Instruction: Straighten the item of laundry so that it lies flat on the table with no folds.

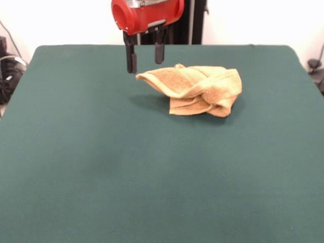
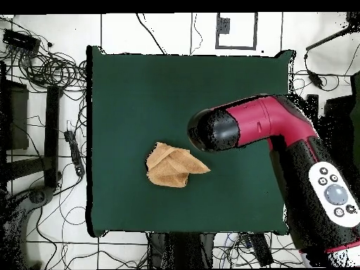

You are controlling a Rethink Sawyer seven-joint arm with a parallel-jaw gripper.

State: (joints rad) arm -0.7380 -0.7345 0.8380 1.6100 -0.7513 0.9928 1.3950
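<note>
The mustard-tan towel (image 1: 195, 90) lies crumpled in a bunched heap on the dark green table (image 1: 101, 167), a little right of centre towards the far side. One pointed corner sticks out to the left. My gripper (image 1: 146, 66) hangs from the red arm head above the table, just up and left of that corner. Its two black fingers (image 1: 131, 59) are apart and hold nothing. In the overhead view the towel (image 2: 172, 166) lies left of the table's (image 2: 140, 91) middle. The red and black arm (image 2: 260, 126) reaches in from the right and hides the gripper.
The robot's black pedestal (image 1: 190, 23) stands behind the table's far edge. Cables and gear (image 2: 42, 105) lie on the floor around the table in the overhead view.
</note>
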